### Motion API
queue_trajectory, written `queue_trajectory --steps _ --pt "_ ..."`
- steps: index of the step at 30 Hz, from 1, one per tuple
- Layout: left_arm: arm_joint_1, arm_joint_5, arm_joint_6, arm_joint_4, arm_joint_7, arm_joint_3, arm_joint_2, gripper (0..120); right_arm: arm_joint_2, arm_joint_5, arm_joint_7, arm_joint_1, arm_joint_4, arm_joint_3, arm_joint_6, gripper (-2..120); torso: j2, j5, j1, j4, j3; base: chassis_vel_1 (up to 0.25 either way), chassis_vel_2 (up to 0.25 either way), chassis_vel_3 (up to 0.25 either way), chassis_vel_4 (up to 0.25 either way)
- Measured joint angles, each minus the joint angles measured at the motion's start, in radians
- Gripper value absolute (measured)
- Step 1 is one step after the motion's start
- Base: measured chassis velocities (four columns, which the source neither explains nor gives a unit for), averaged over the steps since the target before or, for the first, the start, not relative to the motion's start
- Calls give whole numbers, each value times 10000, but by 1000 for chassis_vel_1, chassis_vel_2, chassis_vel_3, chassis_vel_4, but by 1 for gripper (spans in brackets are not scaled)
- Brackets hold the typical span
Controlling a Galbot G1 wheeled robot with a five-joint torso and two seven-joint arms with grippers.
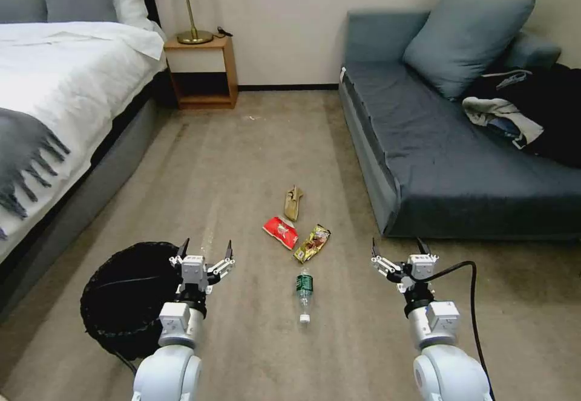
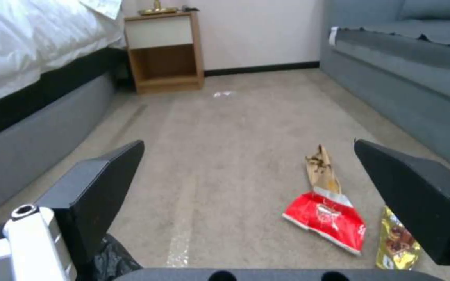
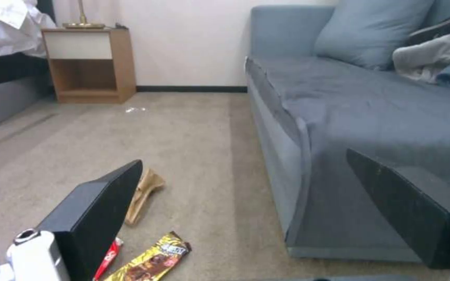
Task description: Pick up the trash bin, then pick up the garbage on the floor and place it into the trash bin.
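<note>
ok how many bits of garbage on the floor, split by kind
plastic bottle: 1
red wrapper: 1
gold-brown wrapper: 1
tan wrapper: 1
total: 4, all on the carpet, none in the trash bin

Bin: round, black crinkled liner, on the carpet at my left, just beside my left arm, near the bed. Bottle: clear, green label, white cap pointing toward me, lying flat between my arms. Gold-brown wrapper flat just past the bottle. Red wrapper beside it on its left, close but apart. Tan wrapper crumpled, farthest out, just beyond the red one.
</note>
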Motion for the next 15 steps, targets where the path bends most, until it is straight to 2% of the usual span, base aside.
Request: queue_trajectory --steps 12,14,15 --pt "2 0 -3 0 0 -3 0 100 1 -1 0 -2 0 0 3 100 0 0 0 0 0 0 0 0 0" --pt "47 -45 -112 -8 0 -68 -18 100 12 -38 34 -29 -2 -24 103 100 0 0 0 0 0 0 0 0 0" --pt "159 -201 -413 -36 -12 -233 -81 100 54 -162 169 -117 -12 -124 407 100 0 -3 0 -1 0 0 0 0 0"
